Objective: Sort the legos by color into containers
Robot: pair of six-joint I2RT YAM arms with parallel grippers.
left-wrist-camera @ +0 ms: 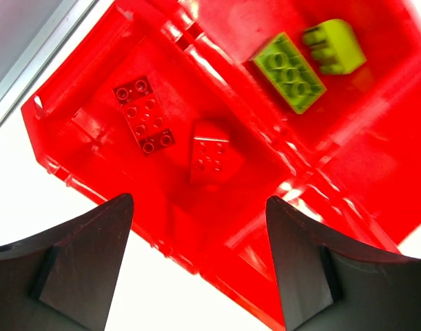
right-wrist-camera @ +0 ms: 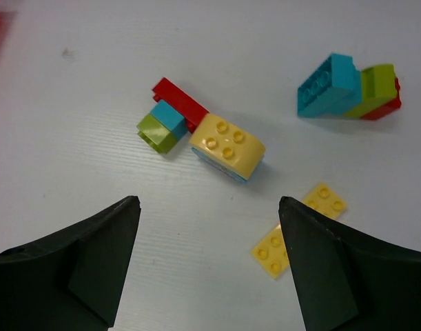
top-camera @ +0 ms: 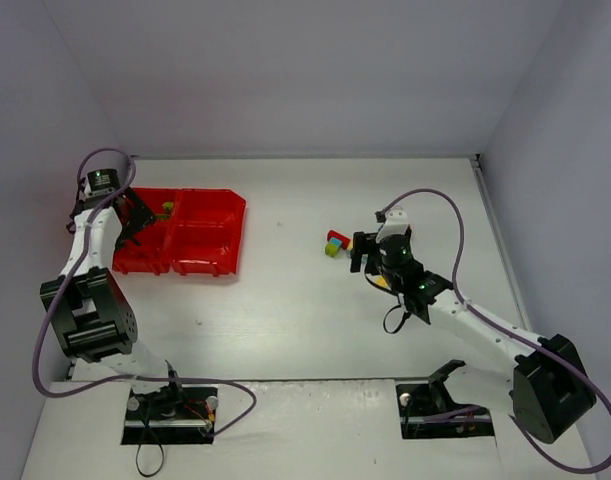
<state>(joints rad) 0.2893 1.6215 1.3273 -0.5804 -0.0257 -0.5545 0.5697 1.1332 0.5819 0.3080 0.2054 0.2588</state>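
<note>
- The left tool hangs over the red tray, which sits at the 9 o'clock side of the surface. Its jaws are spread wide and hold nothing.
- Directly under it, one compartment holds a flat red plate. A red sloped brick lies just beside the plate, toward 4 o'clock.
- Past the divider toward 1 o'clock, the neighbouring compartment holds a lime plate and a lime block, just beside each other.
- The right tool hovers above the loose legos, which lie well apart from the tray toward 3 o'clock. Its jaws are also wide apart and grip nothing.
- At 12 o'clock from this tool lies a yellow rounded brick, resting on a pale blue piece.
- Touching it at 10 o'clock is a small cluster of red, teal and lime pieces.
- Toward 2 o'clock a teal brick is joined to a lime and a red piece.
- One long yellow plate lies at 4 o'clock. Its middle is hidden by one finger, and its two ends show on either side.
</note>
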